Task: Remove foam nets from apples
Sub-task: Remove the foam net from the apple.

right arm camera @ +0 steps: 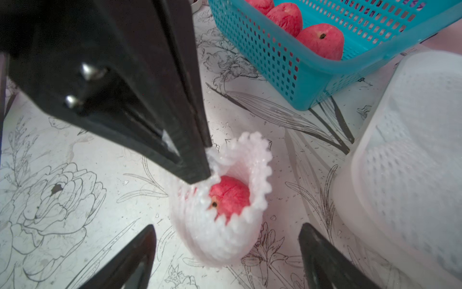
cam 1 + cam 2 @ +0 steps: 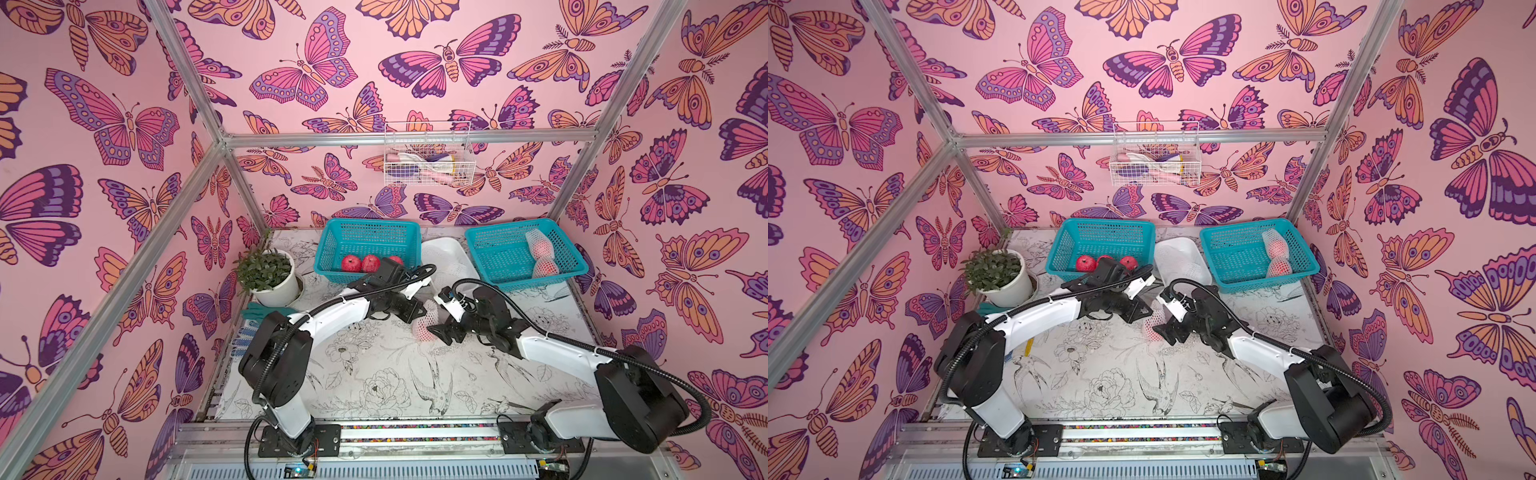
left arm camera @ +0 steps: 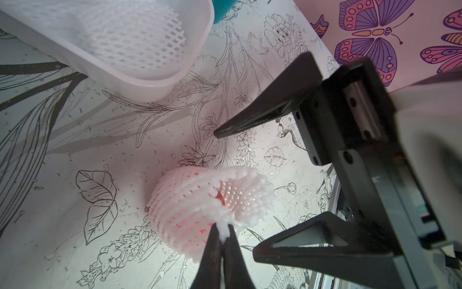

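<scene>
A red apple [image 1: 230, 195] sits in a white foam net [image 1: 220, 240] on the table's middle, its top showing through the net's open mouth. My left gripper [image 3: 222, 230] is shut on the net's rim and pinches a tuft of foam. My right gripper [image 1: 226, 226] is open, its fingers standing wide on either side of the netted apple [image 2: 424, 330] without touching it. Three bare apples [image 2: 351, 263] lie in the left teal basket [image 2: 368, 237]. Two netted apples [image 2: 540, 249] lie in the right teal basket [image 2: 498, 249].
A white plastic tray [image 2: 442, 249] holding empty foam nets [image 3: 135, 40] stands between the baskets, close behind both grippers. A potted plant [image 2: 266, 270] and gloves [image 2: 259, 311] are at the table's left edge. A wire basket [image 2: 428, 162] hangs on the back wall.
</scene>
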Robot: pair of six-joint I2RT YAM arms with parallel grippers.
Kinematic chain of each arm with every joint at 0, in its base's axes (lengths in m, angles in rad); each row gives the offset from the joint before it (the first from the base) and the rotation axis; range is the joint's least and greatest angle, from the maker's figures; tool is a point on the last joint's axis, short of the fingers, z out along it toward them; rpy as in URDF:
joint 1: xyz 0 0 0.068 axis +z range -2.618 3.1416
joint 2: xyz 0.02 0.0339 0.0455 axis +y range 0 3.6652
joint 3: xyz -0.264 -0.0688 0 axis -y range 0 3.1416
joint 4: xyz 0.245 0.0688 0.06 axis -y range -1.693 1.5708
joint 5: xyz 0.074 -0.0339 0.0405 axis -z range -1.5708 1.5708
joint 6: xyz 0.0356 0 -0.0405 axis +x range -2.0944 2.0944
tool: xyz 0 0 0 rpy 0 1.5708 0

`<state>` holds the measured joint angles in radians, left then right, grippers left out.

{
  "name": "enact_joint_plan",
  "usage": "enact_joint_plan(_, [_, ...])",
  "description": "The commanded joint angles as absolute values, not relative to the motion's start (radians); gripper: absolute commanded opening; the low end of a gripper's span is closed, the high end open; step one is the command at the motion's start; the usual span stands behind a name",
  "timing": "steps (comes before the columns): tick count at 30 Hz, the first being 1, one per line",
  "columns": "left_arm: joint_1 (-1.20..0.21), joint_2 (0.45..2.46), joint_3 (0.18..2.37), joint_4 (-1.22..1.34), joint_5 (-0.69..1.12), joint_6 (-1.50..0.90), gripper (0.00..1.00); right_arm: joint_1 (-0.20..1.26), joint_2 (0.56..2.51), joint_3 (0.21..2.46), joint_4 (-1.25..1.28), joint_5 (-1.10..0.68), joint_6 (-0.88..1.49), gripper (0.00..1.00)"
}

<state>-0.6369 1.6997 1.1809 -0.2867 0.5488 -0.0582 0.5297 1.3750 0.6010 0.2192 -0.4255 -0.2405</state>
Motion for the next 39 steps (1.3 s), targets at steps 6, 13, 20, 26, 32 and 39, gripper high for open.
enact_joint_plan(6, [-0.638, 1.694, 1.179, -0.297, 0.553, -0.069, 0.0, 0.527, 1.486, 0.622, 0.262, -0.512, -0.244, 0.99])
enact_joint_plan(13, [-0.638, 1.692, 1.178, -0.296, 0.559, -0.078, 0.0, 0.538, 1.565, 0.691, 0.274, -0.517, -0.236, 0.97])
enact_joint_plan(20, [-0.638, 1.69, 1.178, -0.293, 0.568, -0.088, 0.0, 0.541, 1.619, 0.697, 0.338, -0.488, -0.203, 0.87])
enact_joint_plan(26, [-0.638, 1.68, 1.179, -0.291, 0.56, -0.086, 0.0, 0.549, 1.621, 0.693, 0.336, -0.499, -0.2, 0.7])
enact_joint_plan(32, [-0.638, 1.676, 1.19, -0.291, 0.556, -0.087, 0.0, 0.562, 1.591, 0.693, 0.33, -0.497, -0.201, 0.46])
enact_joint_plan(39, [-0.638, 1.67, 1.183, -0.291, 0.55, -0.085, 0.0, 0.565, 1.579, 0.691, 0.324, -0.486, -0.193, 0.27])
